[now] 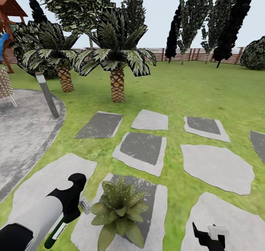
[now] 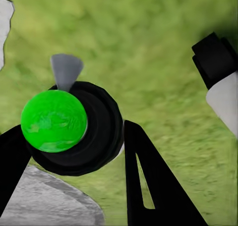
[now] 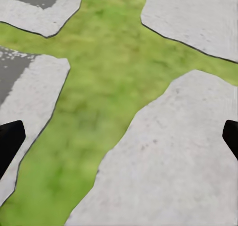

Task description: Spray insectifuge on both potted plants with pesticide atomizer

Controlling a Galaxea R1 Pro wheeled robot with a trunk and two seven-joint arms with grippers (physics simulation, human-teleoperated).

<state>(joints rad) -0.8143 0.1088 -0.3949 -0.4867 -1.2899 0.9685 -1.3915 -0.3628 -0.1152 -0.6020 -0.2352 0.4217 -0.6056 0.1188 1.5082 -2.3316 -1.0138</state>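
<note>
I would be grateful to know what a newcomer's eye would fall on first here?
Probably the potted plant, a leafy rosette speckled with whitish insectifuge, sitting on a stepping stone at the bottom centre. Just beside it, the left hand grips the pesticide atomizer, nozzle toward the leaves.

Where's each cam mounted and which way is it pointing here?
Head: on the robot's head, forward and down over lawn; left arm holding the pesticide atomizer by a potted plant, right gripper.
Left wrist: along the left gripper, shut on the atomizer, grass beyond.
Right wrist: down between open right gripper fingertips at stepping stones.
Shared: lawn and stones in all three.
</note>
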